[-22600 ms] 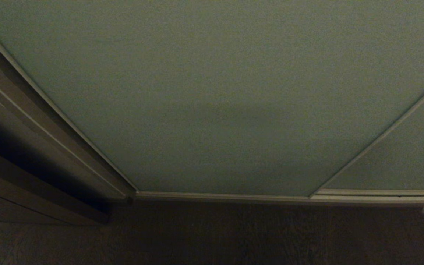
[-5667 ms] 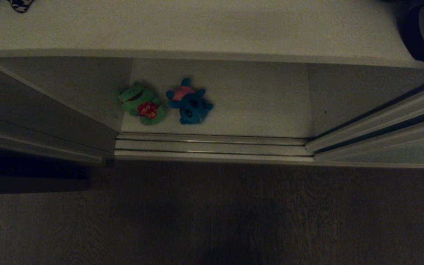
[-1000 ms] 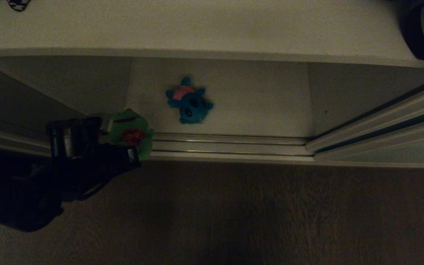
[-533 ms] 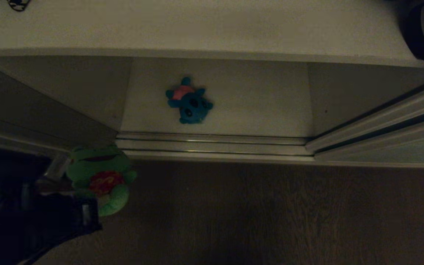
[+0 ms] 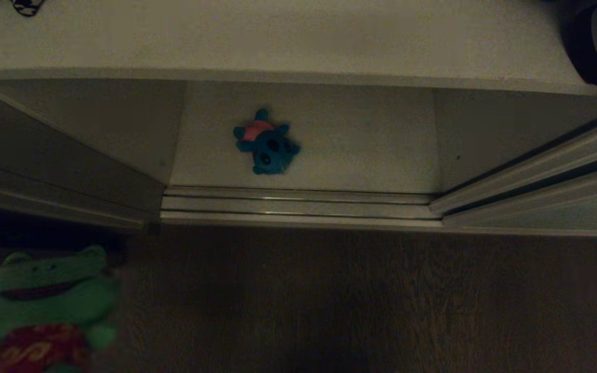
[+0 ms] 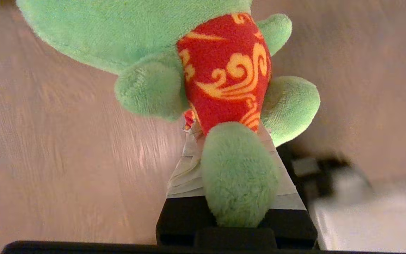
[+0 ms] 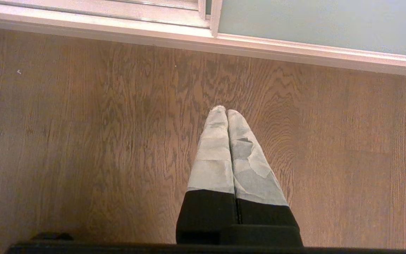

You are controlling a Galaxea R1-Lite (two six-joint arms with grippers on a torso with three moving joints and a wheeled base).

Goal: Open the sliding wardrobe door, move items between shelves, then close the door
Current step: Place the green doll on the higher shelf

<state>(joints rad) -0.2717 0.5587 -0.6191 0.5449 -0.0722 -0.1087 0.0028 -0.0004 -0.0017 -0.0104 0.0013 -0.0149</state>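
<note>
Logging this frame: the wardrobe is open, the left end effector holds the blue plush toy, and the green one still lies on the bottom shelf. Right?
Not quite: the toys are swapped. The left wrist view shows the left end effector shut on the green plush toy; the head view shows the blue plush toy lying on the bottom shelf. The wardrobe is open, as you said.

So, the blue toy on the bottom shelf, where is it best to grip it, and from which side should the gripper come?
Probably across its round head. The blue toy lies flat on the bottom shelf, head toward the open front, pink patch toward the back. Come in from the front, under the upper shelf; it overhangs, so a descent from straight above looks blocked. The soft plush should squeeze easily.
</note>
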